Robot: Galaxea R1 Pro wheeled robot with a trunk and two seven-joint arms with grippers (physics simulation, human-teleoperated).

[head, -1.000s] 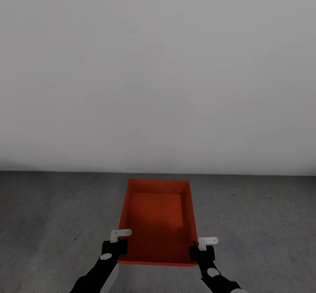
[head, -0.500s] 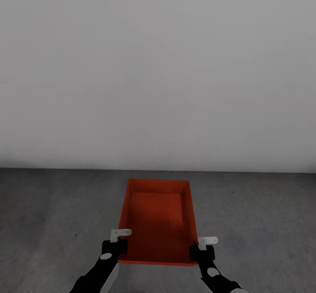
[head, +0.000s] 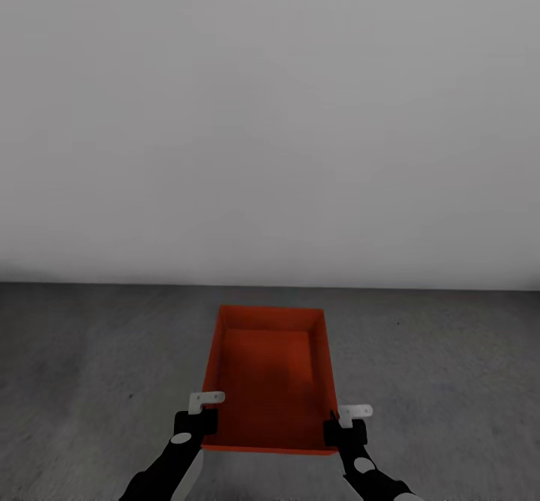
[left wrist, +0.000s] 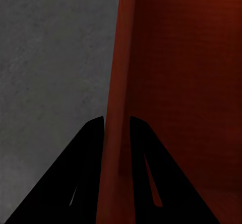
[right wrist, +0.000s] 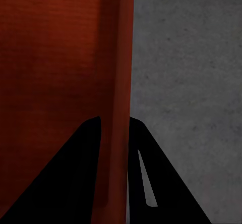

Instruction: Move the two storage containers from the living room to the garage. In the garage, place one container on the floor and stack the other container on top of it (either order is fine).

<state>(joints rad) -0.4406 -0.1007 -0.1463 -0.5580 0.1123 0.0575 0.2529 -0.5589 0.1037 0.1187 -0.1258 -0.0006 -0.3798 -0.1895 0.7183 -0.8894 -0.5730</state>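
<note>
While wall-floor line has crept slightly up head view over last second (camera shift, not bin), storage container (head: 270,377) unchanged: carried above garage floor (head: 90,381). Left gripper (left wrist: 117,126) and right gripper (right wrist: 115,126) fingers pinch opposite side walls. Set-down pending.

The storage container (head: 270,370) looks like matt red-orange plastic, smooth walls, with a faint fine ribbing across the inside that you can make out in both wrist views. The floor (head: 90,366) is dull, mottled grey concrete, slightly rough and speckled. The wall (head: 270,111) at the far side is plain flat white, no sheen. The gripper fingers (left wrist: 88,173) are matt black, probably plastic.
</note>
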